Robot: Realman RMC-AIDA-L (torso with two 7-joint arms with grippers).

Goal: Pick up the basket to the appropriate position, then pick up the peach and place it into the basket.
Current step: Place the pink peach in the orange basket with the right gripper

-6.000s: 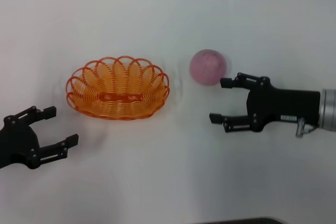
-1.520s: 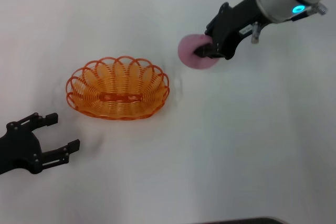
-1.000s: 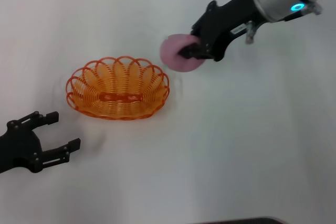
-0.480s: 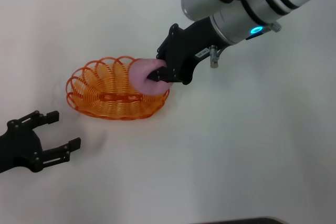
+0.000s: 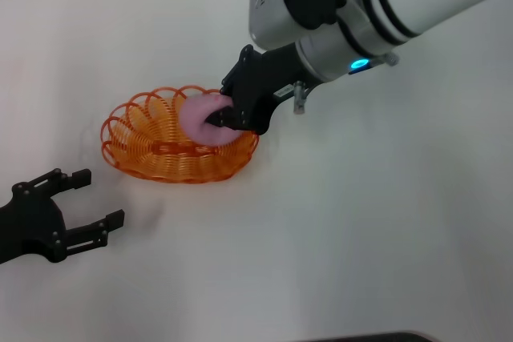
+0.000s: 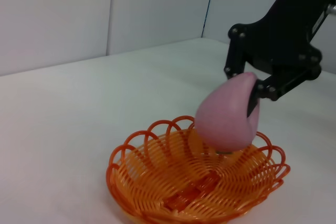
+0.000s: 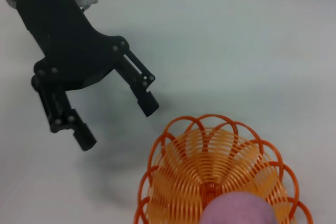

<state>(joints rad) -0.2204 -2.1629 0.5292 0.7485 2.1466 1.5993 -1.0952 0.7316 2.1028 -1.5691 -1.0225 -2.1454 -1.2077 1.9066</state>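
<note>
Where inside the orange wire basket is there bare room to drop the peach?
The orange looped-wire basket is bare across its floor and its half nearer the open left gripper. The crowded part is the opposite rim, where the right gripper holds the pink-mauve round peach above the basket. The white table lies bare around it.

A plain white counter [image 5: 385, 222] is seen under even light, backed by pale wall panels [image 6: 58, 17] split by dark vertical seams.

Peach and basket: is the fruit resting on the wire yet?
Apart. In the left wrist view the peach hangs in the right pincer above the basket, with basket wire visible beneath its underside.
</note>
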